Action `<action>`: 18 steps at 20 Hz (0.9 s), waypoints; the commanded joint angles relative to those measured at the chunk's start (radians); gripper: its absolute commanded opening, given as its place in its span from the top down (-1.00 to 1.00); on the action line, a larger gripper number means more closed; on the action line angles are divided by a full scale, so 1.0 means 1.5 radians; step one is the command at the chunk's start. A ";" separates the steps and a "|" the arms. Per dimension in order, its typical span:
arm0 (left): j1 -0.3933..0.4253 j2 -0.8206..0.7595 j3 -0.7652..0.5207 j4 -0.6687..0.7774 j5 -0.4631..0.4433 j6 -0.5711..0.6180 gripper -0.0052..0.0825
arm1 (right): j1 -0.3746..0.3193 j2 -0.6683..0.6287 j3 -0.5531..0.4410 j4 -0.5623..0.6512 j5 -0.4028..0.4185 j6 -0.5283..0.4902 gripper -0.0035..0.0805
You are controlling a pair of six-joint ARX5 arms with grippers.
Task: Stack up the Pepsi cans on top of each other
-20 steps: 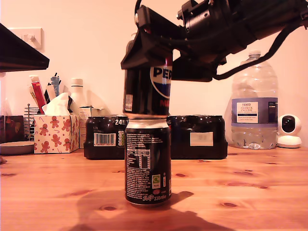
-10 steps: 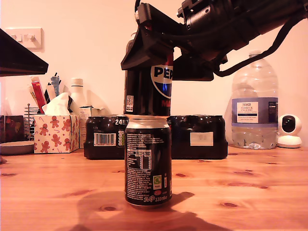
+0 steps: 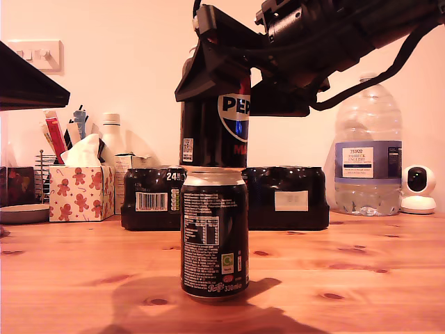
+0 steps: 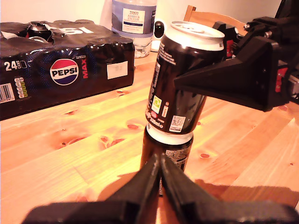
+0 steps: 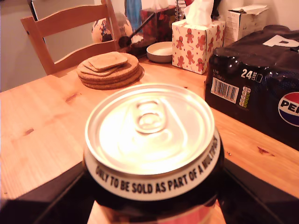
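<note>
Tissue box (image 3: 78, 191), printed with gingerbread figures, holds white tissue standing out of its top; it sits at the table's far edge, toward the exterior view's left. A holder (image 3: 43, 167) beside it carries upright items too small to name. A bowl (image 5: 160, 51) stands next to the box; its contents cannot be seen. The shrink-wrapped multipack (image 3: 222, 198) lies along the far edge behind the cans, with a large water bottle (image 3: 367, 149) and a small white camera (image 3: 418, 189) toward the exterior view's right.

Lower can (image 3: 214, 235) stands upright on the table (image 3: 375, 278), near its front edge. Upper can (image 3: 217, 125) sits on the lower can's top, tilted slightly in the first wrist view. My second gripper (image 3: 217, 73) pinches the upper can near its rim, a finger (image 4: 233, 77) on the side. My first gripper (image 4: 160, 179) has its jaws pressed together, empty, pointing at the lower can and just short of it.

The second gripper hides the upper can's top in the exterior view. In the second wrist view the fingers are blurred dark shapes cut off by the frame. The upper can covers much of the lower can in the first wrist view.
</note>
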 commanded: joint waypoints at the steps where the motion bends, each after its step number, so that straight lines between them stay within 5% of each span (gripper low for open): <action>1: -0.004 -0.002 -0.012 0.006 0.001 0.003 0.94 | 0.003 0.000 -0.003 -0.009 0.004 0.002 0.43; 5: -0.004 -0.002 -0.012 0.006 0.001 0.003 0.94 | 0.004 0.000 0.000 -0.007 0.004 0.002 -0.35; 18: -0.004 -0.002 -0.012 0.005 0.001 0.003 0.94 | 0.004 -0.001 0.056 -0.048 0.004 0.000 -0.40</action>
